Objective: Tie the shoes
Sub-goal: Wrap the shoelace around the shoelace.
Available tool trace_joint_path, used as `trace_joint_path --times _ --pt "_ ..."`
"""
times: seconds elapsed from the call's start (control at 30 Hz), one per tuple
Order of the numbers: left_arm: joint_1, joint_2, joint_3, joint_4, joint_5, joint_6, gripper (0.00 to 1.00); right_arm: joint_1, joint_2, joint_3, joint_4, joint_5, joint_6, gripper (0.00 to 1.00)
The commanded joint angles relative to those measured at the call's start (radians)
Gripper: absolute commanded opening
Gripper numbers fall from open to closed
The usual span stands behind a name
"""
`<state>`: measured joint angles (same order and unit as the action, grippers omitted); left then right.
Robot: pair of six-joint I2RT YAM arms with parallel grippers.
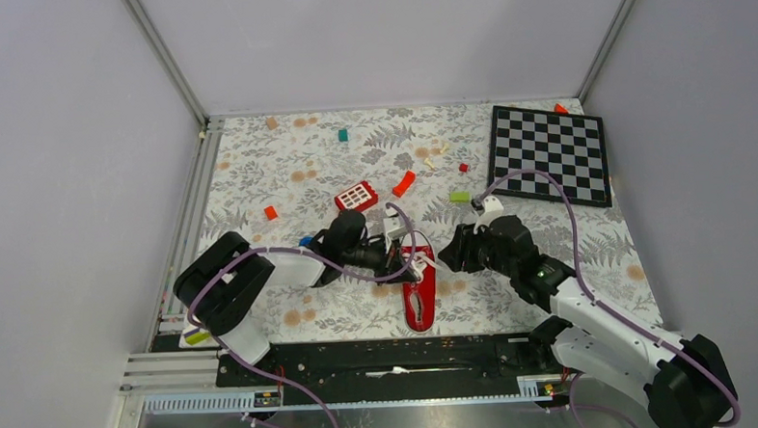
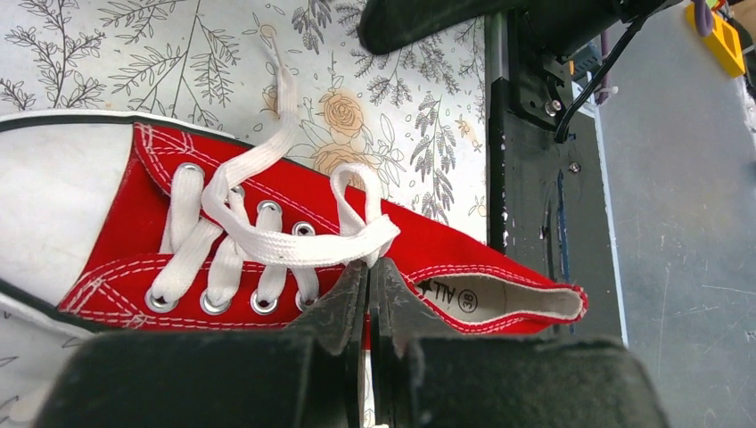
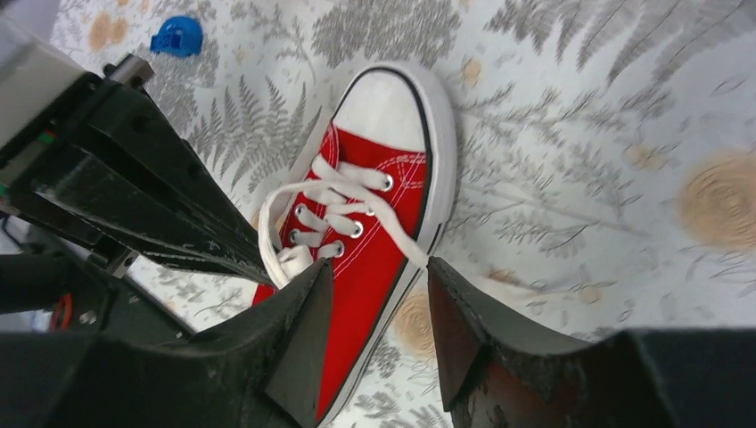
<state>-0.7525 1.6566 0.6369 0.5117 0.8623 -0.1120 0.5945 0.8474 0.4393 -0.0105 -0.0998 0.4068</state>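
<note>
Sneaker (image 1: 420, 307) lies on the table (image 1: 306, 169) (checkerboard (image 1: 549, 154) well behind, to its right).

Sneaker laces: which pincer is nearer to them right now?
Left. The left pincer is shut right on the laces over the sneaker; the right pincer hangs open at the sneaker's side, off the laces.

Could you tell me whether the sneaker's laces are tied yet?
Not tied: the laces lie loose across the sneaker, one loop pinched by the left gripper, no bow.
</note>
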Motion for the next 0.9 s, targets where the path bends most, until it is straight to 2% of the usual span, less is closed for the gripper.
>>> trace_joint_path --times 0.0,0.1,0.23,0.33,0.6,0.77,0.87 --pt "-0.01 -0.057 -0.054 0.162 -0.009 -0.103 0.0 -0.002 0.026 -0.03 0.058 -0.103 0.147 0.49" --pt "-0.01 -0.046 -0.057 0.186 -0.02 -0.122 0.0 -0.001 0.045 -0.034 0.096 -0.12 0.148 0.45" --pt "-0.01 -0.039 -0.078 0.28 -0.041 -0.165 0.0 -0.002 0.093 -0.041 0.155 -0.155 0.185 0.28" --pt "-0.009 -0.032 -0.092 0.331 -0.06 -0.191 0.0 0.0 0.138 -0.039 0.202 -0.18 0.196 0.23" --pt "-0.01 -0.015 -0.135 0.454 -0.097 -0.255 0.0 0.003 0.254 0.013 0.21 -0.206 0.152 0.3" --pt "-0.01 -0.001 -0.154 0.523 -0.126 -0.289 0.0 0.003 0.194 -0.036 0.253 -0.223 0.188 0.36" --pt "-0.01 0.002 -0.169 0.552 -0.15 -0.298 0.0 0.004 0.147 -0.05 0.215 -0.199 0.169 0.4"
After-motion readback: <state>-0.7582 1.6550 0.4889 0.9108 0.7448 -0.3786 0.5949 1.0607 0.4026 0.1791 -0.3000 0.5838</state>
